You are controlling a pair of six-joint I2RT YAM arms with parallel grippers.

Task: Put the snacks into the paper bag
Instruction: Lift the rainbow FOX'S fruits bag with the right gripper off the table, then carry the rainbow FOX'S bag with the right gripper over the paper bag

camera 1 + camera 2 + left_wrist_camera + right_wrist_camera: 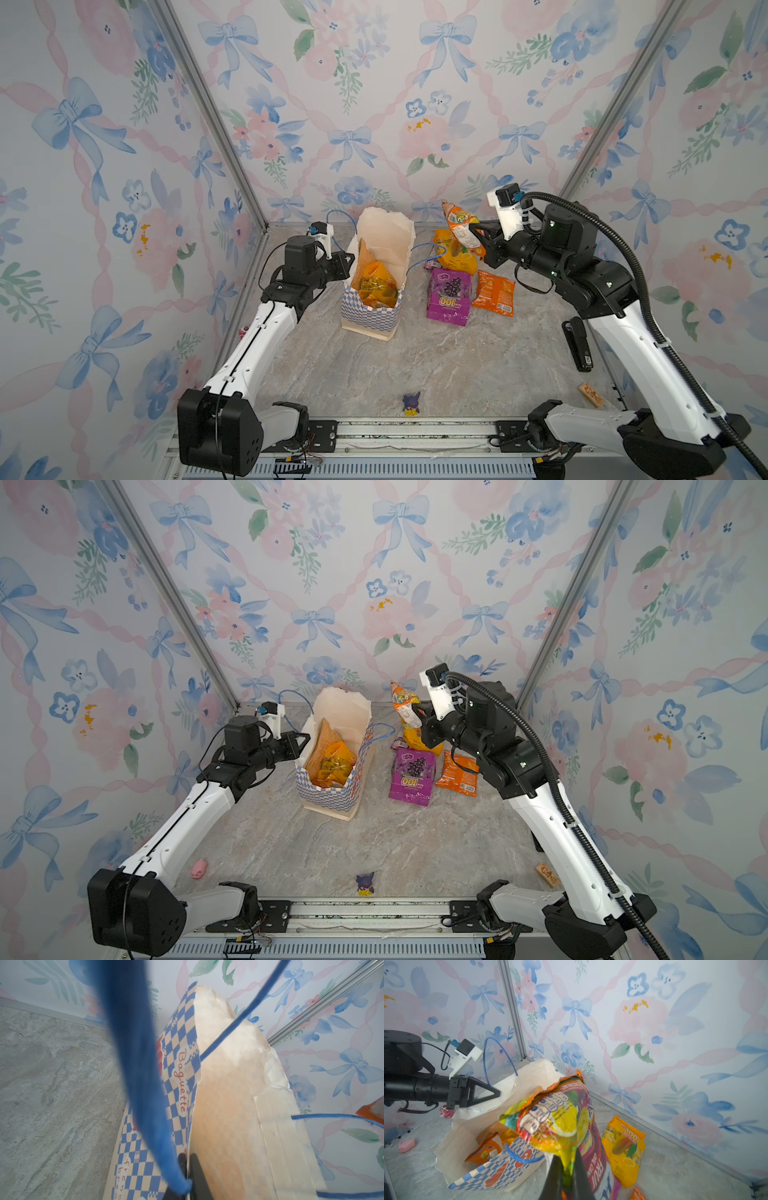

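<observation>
The paper bag [365, 316] [328, 799] [179, 1047] [483, 1180] stands upright at the back of the table, mouth open. My left gripper [351, 259] [306, 737] [188, 1160] is shut on the bag's left wall at the rim. Orange-yellow snacks [376, 284] [336, 764] [485, 1150] lie inside. My right gripper [478, 233] [422, 713] [568, 1159] is shut on a multicoloured packet [459, 221] [405, 701] [554, 1118], held in the air right of the bag. On the table beneath lie a yellow packet [455, 255] [625, 1147], a purple packet [449, 297] [412, 777] and an orange packet [494, 293] [459, 773].
A blue cord handle [133, 1064] hangs close before the left wrist camera. A purple-and-yellow figurine [411, 404] [365, 884] stands near the front edge. At the right lie a wooden block [591, 395] and a black device [577, 343]. A pink toy [198, 868] lies front left.
</observation>
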